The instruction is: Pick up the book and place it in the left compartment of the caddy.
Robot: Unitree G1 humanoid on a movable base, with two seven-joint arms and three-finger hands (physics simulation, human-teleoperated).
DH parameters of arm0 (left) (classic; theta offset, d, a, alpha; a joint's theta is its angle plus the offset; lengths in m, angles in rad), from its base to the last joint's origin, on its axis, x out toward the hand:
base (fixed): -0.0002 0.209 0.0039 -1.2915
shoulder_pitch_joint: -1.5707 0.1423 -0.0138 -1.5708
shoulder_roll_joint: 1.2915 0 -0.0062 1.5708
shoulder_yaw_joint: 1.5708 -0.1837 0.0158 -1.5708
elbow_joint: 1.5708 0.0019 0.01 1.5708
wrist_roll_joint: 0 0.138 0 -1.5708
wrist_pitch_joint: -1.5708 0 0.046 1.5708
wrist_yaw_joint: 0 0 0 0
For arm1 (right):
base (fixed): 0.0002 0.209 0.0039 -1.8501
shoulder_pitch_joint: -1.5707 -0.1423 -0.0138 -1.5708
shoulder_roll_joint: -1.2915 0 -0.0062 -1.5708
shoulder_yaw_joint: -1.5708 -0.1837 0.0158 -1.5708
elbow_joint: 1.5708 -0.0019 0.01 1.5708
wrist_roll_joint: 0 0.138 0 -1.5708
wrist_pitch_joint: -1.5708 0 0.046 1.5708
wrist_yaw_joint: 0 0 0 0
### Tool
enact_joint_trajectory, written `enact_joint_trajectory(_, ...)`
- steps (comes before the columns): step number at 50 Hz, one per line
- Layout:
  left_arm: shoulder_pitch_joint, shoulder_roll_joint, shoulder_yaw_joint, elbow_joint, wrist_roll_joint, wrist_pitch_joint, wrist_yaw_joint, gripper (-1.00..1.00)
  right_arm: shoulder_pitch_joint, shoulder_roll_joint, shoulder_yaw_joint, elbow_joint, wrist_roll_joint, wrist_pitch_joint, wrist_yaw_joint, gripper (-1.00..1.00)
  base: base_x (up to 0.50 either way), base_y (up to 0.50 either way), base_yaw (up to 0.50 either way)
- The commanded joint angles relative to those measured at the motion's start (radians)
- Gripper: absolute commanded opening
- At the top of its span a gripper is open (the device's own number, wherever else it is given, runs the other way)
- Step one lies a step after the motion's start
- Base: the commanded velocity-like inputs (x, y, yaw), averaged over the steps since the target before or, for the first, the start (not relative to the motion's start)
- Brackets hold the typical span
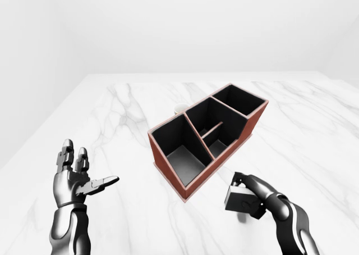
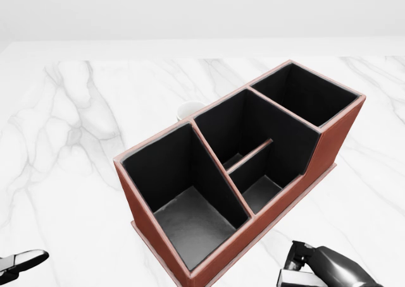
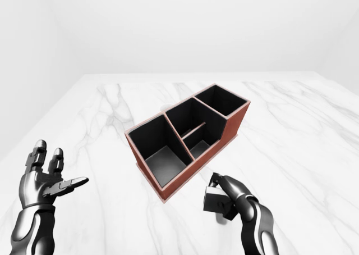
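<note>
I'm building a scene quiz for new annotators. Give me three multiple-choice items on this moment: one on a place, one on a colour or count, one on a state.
1. In the left-eye view, where is the right hand relative to the caddy?
A. Above it
B. Below and right of it
C. Inside it

2. What colour are the caddy's outer walls?
A. Reddish brown
B. Blue
C. Yellow

3. How is the left hand?
A. Closed on the caddy
B. Resting inside a compartment
C. Open, holding nothing

Answers:
1 B, the hand sits past the caddy's lower right wall.
2 A, the rim and sides are reddish brown around black interiors.
3 C, its fingers are spread over the marble table, apart from the caddy.
</note>
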Motion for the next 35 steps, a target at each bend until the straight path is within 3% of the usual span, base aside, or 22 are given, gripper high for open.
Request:
enact_joint_trajectory(1,0.005,-0.001,0.001,-0.001,-0.006,0.0,-0.005,1.0,-0.008,0.005,0.001,-0.062,0.009,0.0,0.0,-1.0,0.0,0.0,0.0)
enact_joint_trajectory(35,0.01,-0.012,-0.005,-0.029,0.003,0.0,-0.001,1.0,-0.041,0.077,-0.074,-0.621,-0.249,0.0,0.0,-1.0,0.0,0.0,0.0)
